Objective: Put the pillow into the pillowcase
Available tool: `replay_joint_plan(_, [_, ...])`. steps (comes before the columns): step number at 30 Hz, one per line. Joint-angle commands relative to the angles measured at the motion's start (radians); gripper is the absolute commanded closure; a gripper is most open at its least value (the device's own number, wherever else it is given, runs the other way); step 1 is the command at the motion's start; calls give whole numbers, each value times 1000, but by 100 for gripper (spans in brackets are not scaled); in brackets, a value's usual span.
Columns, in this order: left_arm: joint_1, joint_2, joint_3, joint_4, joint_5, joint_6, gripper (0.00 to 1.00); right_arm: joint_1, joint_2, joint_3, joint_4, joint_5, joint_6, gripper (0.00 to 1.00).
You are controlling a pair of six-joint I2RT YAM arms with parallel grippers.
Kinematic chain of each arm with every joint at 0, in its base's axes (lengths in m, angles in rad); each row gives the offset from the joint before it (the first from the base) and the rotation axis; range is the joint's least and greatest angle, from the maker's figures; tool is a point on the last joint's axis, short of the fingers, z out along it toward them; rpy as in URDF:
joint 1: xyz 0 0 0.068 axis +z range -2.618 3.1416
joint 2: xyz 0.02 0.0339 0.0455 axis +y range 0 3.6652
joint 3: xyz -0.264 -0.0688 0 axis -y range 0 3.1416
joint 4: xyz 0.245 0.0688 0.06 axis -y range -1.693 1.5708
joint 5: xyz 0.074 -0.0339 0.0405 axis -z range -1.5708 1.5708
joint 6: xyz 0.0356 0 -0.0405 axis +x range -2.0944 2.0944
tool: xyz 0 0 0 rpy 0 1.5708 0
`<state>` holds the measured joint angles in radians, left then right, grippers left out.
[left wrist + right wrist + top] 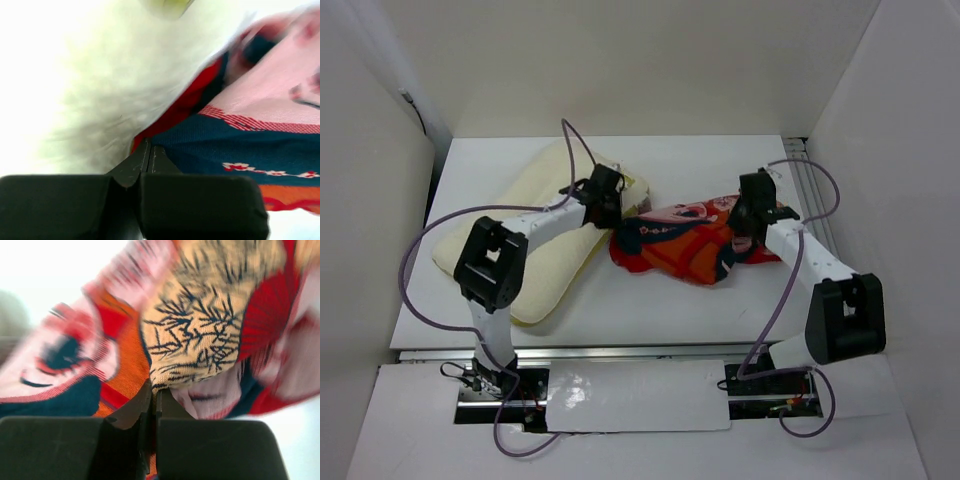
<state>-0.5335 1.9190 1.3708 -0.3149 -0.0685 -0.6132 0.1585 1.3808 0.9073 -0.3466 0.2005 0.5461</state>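
On the left of the white worktop (650, 320) the pillow (535, 250) lies slanted, partly under the left arm (535, 228). The left jaws are pressed together where the pillow's right corner meets the edge of the pillowcase (685, 245); I cannot tell if cloth is caught between them. The pillowcase lies crumpled at the centre, touching the pillow. At its right end the right jaws are closed too, tips against the printed cloth.

left gripper (149, 151): jaws closed, forearm angled right | right gripper (153, 391): jaws closed, forearm angled left
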Motion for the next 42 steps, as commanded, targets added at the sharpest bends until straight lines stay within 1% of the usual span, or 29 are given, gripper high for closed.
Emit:
replay_joint_plan(1, [55, -48, 186, -49, -76, 73, 100, 6, 47, 304, 132, 60, -94, 100])
replay_joint_plan(2, [55, -60, 289, -65, -76, 101, 100, 6, 81, 371, 118, 107, -78, 100])
replay_joint_plan(3, [55, -60, 354, -82, -76, 110, 100, 6, 102, 530, 94, 169, -78, 100])
replay_joint_plan(4, [41, -60, 429, -108, -76, 119, 100, 6, 128, 629, 66, 189, -78, 100])
replay_joint_plan(5, [29, -60, 596, -142, -85, 131, 100, 6, 192, 733, 26, 204, -69, 100])
replay_joint_plan(6, [29, -60, 675, -209, -85, 132, 100, 6, 223, 934, -51, 205, -84, 100])
replay_joint_plan(8, [29, -81, 831, -243, -71, 153, 100, 6, 288, 1098, -110, 188, -119, 100])
replay_joint_plan(9, [29, -107, 849, -243, -71, 153, 100, 6, 288, 1211, -149, 144, -135, 100])
replay_joint_plan(11, [29, -203, 822, -227, -124, 176, 100, 6, 265, 1260, -164, 114, -159, 99])
replay_joint_plan(12, [29, -243, 789, -214, -146, 176, 100, 6, 241, 1260, -149, 114, -173, 97])
replay_joint_plan(13, [39, -282, 750, -187, -163, 187, 100, 6, 209, 1193, -132, 114, -184, 96])
replay_joint_plan(15, [52, -395, 592, -153, -191, 197, 100, 6, 94, 1100, -89, 143, -193, 93])
replay_joint_plan(16, [52, -428, 540, -144, -191, 198, 100, 6, 57, 993, -89, 158, -193, 86])
replay_joint_plan(17, [52, -457, 486, -135, -182, 187, 100, 6, -12, 937, -80, 174, -193, 81])
replay_joint_plan(18, [52, -483, 365, -135, -163, 187, 100, -3, -40, 885, -94, 197, -184, 77])
replay_joint_plan(19, [43, -535, 300, -103, -136, 178, 100, -4, -61, 792, -115, 197, -184, 67])
replay_joint_plan(21, [33, -574, 129, -93, -123, 164, 100, -4, -89, 719, -182, 197, -137, 52])
replay_joint_plan(22, [18, -600, 52, -107, -141, 144, 94, -4, -101, 647, -254, 180, -123, 36])
replay_joint_plan(23, [18, -609, 51, -107, -142, 144, 94, -4, -101, 612, -255, 180, -123, 36])
replay_joint_plan(24, [4, -618, 21, -127, -195, 110, 85, -4, -112, 584, -268, 171, -123, 20])
replay_joint_plan(25, [4, -627, -34, -169, -220, 93, 57, -4, -112, 562, -294, 171, -123, 14])
replay_joint_plan(26, [4, -640, -59, -190, -240, 73, 43, -4, -112, 532, -304, 180, -123, 10])
replay_joint_plan(27, [4, -662, -81, -211, -281, 28, 25, -4, -112, 519, -304, 180, -114, 8])
replay_joint_plan(28, [4, -676, -113, -249, -292, 12, 0, -4, -112, 506, -304, 189, -101, 7])
replay_joint_plan(33, [64, -748, -170, -368, -382, -123, 0, -4, -101, 345, -244, 53, -110, 6])
replay_joint_plan(34, [84, -758, -189, -378, -383, -158, 0, -4, -82, 325, -233, 53, -110, 6])
replay_joint_plan(37, [190, -767, -208, -366, -312, -158, 0, -4, -19, 315, -233, 114, -110, 5])
replay_joint_plan(39, [254, -709, -208, -346, -278, -149, 0, -13, 20, 324, -223, 168, -110, 5])
replay_joint_plan(42, [291, -594, -155, -346, -243, -131, 0, -33, 92, 334, -197, 177, -110, 5])
